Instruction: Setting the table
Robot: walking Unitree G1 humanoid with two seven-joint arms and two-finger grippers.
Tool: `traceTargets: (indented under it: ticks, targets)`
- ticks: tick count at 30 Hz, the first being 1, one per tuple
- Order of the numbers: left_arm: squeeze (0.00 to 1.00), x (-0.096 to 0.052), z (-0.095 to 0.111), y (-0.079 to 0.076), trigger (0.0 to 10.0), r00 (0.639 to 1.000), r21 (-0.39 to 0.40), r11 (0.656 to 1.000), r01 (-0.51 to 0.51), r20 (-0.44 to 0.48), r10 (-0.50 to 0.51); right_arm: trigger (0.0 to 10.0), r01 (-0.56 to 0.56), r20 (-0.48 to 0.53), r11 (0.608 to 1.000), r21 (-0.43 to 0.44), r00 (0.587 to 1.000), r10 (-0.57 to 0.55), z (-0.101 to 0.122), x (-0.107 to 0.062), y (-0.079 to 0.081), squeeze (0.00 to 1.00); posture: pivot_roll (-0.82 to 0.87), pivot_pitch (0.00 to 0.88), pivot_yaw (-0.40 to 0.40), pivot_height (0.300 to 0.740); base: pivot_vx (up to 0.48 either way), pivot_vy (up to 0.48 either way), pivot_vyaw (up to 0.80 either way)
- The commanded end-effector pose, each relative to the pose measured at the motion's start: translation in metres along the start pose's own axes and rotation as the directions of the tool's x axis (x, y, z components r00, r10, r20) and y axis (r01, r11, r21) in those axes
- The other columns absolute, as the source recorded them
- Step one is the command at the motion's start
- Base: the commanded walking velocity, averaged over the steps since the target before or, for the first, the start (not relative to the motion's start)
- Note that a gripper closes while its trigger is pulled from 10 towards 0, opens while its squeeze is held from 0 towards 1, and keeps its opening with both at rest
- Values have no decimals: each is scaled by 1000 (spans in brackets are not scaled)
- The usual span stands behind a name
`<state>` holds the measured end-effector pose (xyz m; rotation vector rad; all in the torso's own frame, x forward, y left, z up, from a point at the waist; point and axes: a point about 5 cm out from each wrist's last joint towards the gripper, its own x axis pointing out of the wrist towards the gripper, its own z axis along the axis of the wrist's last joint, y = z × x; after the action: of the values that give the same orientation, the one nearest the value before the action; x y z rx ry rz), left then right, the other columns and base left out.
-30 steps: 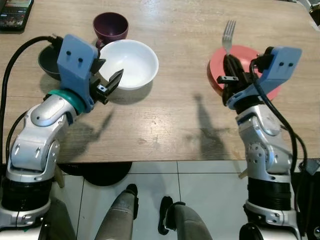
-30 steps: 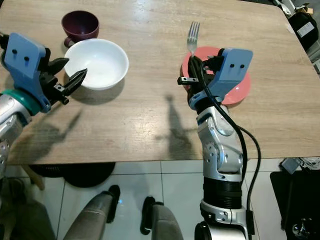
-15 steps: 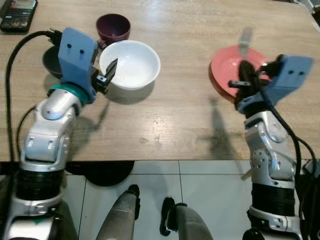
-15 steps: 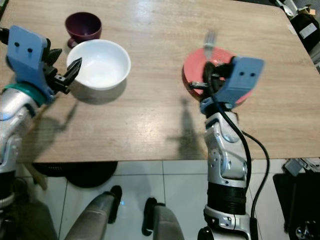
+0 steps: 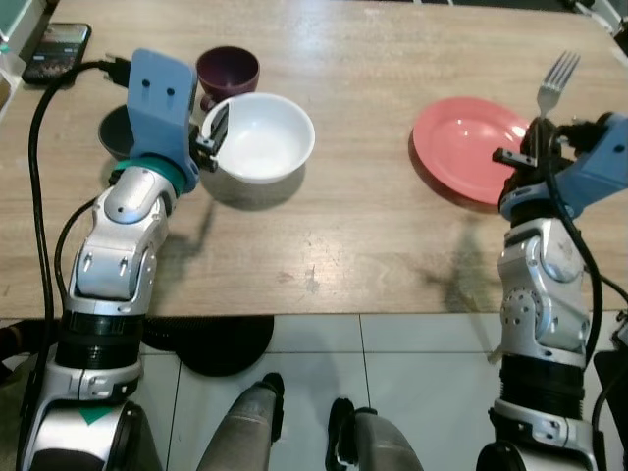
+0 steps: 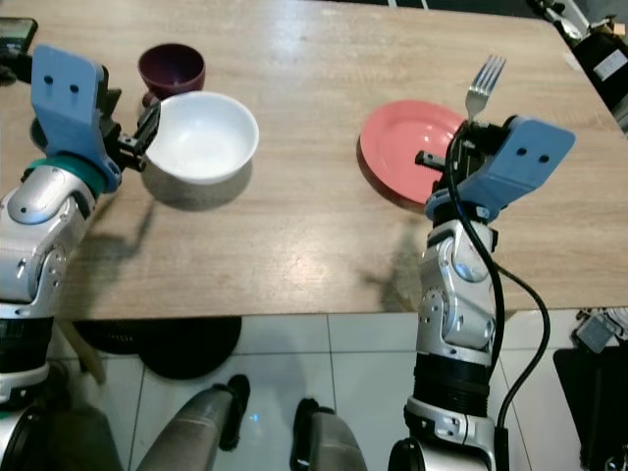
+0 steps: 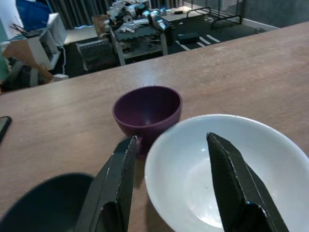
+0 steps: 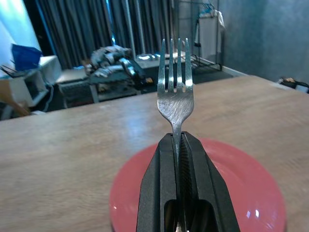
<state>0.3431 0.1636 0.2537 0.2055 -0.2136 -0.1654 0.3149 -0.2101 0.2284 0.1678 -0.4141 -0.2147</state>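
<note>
White bowl (image 5: 257, 137) rim between open left jaws | purple cup (image 5: 228, 72) behind | right jaws clamp fork (image 5: 554, 77)

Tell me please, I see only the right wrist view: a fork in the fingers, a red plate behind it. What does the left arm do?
Observer: The left gripper is open, its fingers straddling the near rim of a white bowl.
Operator: Are other dishes near that bowl?
Observer: Yes, a purple cup stands just behind it, and a dark bowl beside it, on the robot's left.
Operator: Where is my fork relative to the plate, seen from above?
Observer: The right gripper holds the fork about level, tines pointing forward, at the right edge of the plate.
</note>
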Motion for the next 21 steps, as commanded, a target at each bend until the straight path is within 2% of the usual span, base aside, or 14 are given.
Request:
traceTargets:
  ticks: [1, 5, 9, 11, 16, 21]
  targets:
    - [0, 2, -1, 0, 10000, 1000, 4, 1000, 4, 2, -4, 10000, -9, 3, 1000, -1, 1000, 9, -2, -1, -1, 0, 198, 58, 42, 740, 0, 0, 0]
    - [0, 8, -1, -5, 10000, 1000, -10, 1000, -1, 15, 1, 10000, -162, 5, 987, -11, 987, 162, -2, -4, 15, 0, 182, 23, 41, 740, 0, 0, 0]
    - [0, 9, -1, -6, 10000, 1000, -13, 1000, -6, 19, 6, 10000, -205, -3, 979, -14, 979, 205, -4, -4, 20, 0, 182, 23, 41, 740, 0, 0, 0]
    - [0, 11, -2, -8, 10000, 999, -6, 1000, -23, 30, 23, 10000, -282, -24, 959, -15, 959, 281, -8, -5, 28, 0, 184, 9, 33, 740, 0, 0, 0]
    - [0, 11, -3, -8, 10000, 999, 6, 999, -33, 40, 33, 10000, -330, -39, 944, -12, 943, 329, -11, -4, 33, 0, 192, 0, 12, 740, 0, 0, 0]
    - [0, 12, -4, -9, 10000, 997, 6, 999, -54, 55, 53, 10000, -391, -68, 920, 32, 917, 392, -15, -2, 36, 0, 189, 0, -20, 740, 0, 0, 0]
